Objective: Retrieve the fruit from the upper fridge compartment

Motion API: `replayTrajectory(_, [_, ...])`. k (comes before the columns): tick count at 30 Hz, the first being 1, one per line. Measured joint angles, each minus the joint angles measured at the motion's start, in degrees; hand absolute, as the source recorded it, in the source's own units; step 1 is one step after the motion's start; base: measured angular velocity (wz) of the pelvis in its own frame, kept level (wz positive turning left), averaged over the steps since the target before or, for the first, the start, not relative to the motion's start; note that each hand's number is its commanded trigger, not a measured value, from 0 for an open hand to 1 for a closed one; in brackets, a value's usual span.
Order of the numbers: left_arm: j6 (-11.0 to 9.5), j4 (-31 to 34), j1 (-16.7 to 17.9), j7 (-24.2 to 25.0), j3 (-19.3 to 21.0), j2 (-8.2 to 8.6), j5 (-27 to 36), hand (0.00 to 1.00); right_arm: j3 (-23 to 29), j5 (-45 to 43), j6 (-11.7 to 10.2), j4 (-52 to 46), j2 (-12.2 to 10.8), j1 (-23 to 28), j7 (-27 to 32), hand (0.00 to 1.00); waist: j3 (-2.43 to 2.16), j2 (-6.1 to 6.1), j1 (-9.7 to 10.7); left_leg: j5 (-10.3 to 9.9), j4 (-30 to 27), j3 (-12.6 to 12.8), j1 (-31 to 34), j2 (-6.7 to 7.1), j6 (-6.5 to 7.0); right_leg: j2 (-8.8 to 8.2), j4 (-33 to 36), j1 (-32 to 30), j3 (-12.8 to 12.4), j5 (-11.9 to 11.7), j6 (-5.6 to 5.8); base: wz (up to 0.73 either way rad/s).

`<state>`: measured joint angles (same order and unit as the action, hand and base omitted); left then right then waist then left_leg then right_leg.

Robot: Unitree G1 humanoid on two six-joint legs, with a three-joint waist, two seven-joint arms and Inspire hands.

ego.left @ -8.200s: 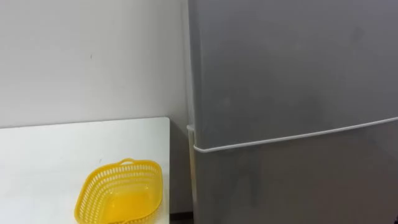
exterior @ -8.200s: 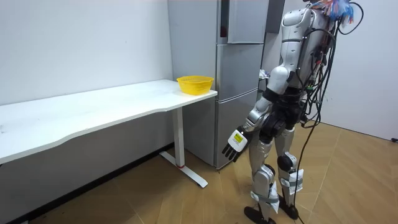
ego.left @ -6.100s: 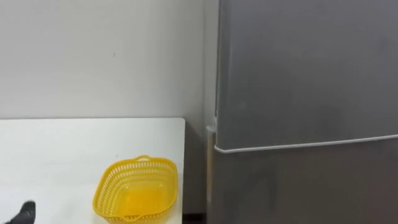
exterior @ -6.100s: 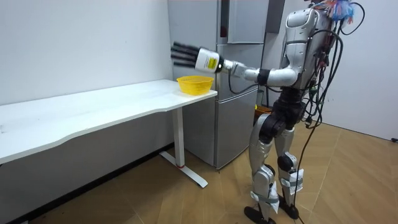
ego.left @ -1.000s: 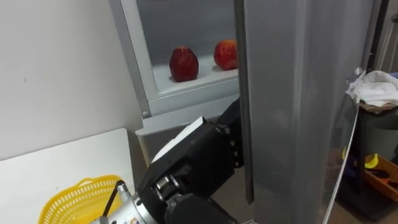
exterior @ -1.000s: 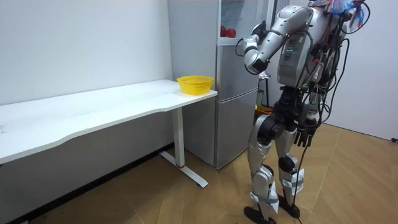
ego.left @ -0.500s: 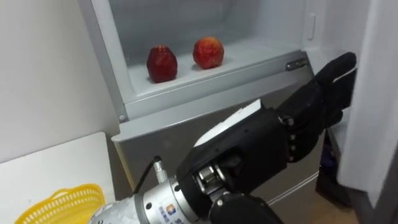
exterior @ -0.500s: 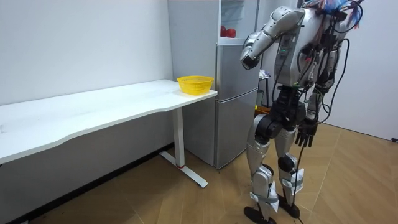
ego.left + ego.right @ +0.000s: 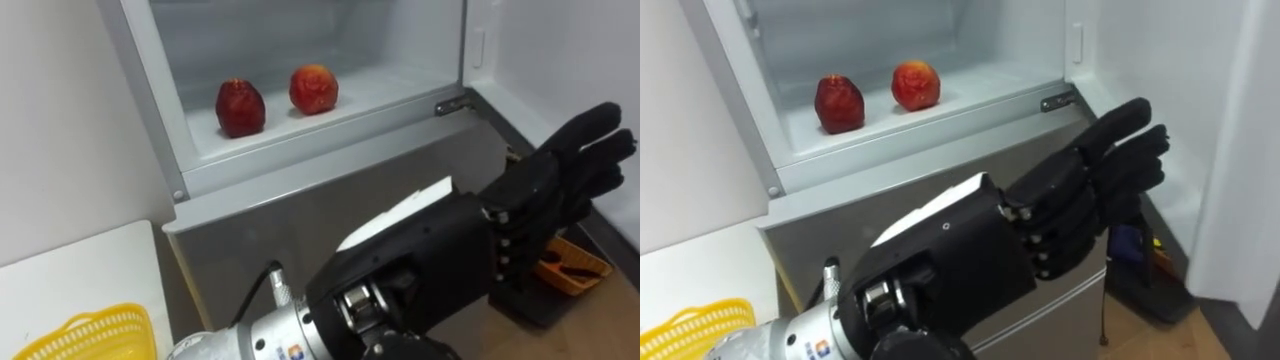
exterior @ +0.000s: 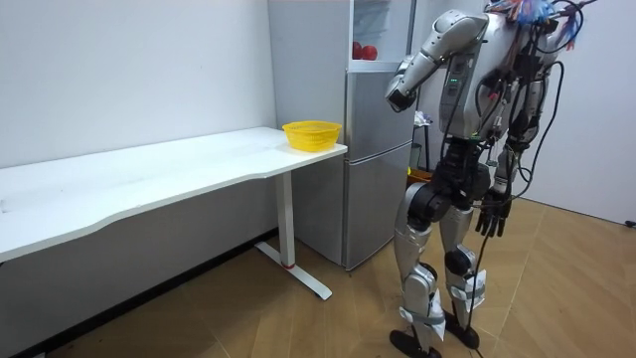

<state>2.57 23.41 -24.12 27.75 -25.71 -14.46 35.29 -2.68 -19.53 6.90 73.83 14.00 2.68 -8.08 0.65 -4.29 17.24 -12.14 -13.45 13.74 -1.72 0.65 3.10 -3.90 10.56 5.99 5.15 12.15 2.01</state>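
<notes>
Red apples wait untouched on the shelf point(image 9: 390, 88) of the opened upper fridge: a darker apple point(image 9: 240, 107) beside a brighter apple point(image 9: 314, 89). The left hand point(image 9: 500, 222) hovers below, fingers straight, empty; the right hand point(image 10: 494, 214) hangs slack. Reaching, grasping and withdrawing remain.

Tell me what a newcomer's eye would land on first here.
The robot's black left hand looms across the foreground, fingers stretched open and holding nothing. Behind it the upper fridge stands open, with a dark red apple and a brighter apple side by side on its white shelf. A yellow basket sits on the white table at lower left.
</notes>
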Motion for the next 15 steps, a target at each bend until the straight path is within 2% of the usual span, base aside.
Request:
replayTrajectory(5, [0.0,0.0,0.0,0.0,-0.1,0.20,0.0,0.00,0.0,0.0,-0.1,0.0,0.0,0.0,0.5,0.00,0.01,0.18,0.1,0.0,0.0,0.1,0.0,0.00,0.00,0.00,-0.1,0.0,-0.1,0.0,0.01,0.00])
replayTrajectory(9, [0.0,0.0,-0.3,0.0,-0.4,1.05,0.1,0.00,0.0,0.0,-0.2,-0.1,0.0,-0.1,1.1,0.00,-0.04,0.22,0.3,0.0,0.0,0.1,0.0,-0.01,0.00,0.00,-0.1,0.0,0.0,0.0,0.01,0.00])
replayTrajectory(15, [-0.1,-0.5,-4.5,0.0,-2.9,2.75,0.2,0.00,-1.2,0.2,-1.4,-0.1,0.0,-0.2,1.1,0.00,-0.16,0.02,0.3,0.0,-0.3,0.1,0.1,-0.17,0.00,0.02,0.0,0.5,0.1,0.0,0.00,0.00])
